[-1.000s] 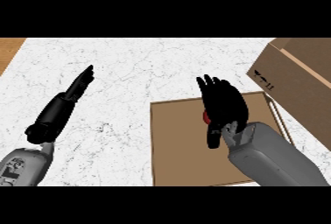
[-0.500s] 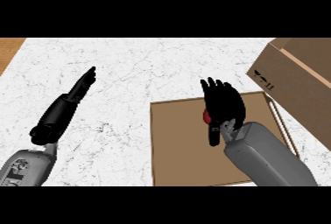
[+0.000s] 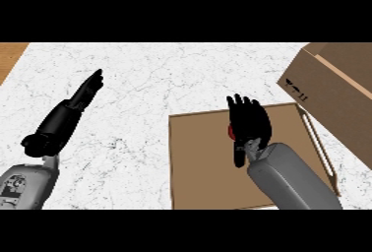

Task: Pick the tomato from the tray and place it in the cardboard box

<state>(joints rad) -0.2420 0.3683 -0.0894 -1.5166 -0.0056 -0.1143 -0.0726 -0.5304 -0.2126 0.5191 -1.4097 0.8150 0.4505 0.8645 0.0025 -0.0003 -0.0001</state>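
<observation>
Fingers of the right hand (image 3: pixel 249 123) stretch straight and slightly fanned over the tray (image 3: pixel 207 162), palm down, thumb hanging toward the forearm. They curl round nothing. Under the hand's left edge a sliver of red shows: the tomato (image 3: pixel 231 131), lying on the tray and mostly hidden by the palm. Whether the palm touches it cannot be told. The tray is a flat brown board on the white marbled counter (image 3: pixel 160 74), its right rim running close beside the box (image 3: pixel 338 88). The box stands at the view's upper right, well apart from the tomato, with a small black mark on its near wall. The left hand (image 3: pixel 76 103) rests over the counter at the view's left, fingers straight and held together, pointing away, touching nothing.
</observation>
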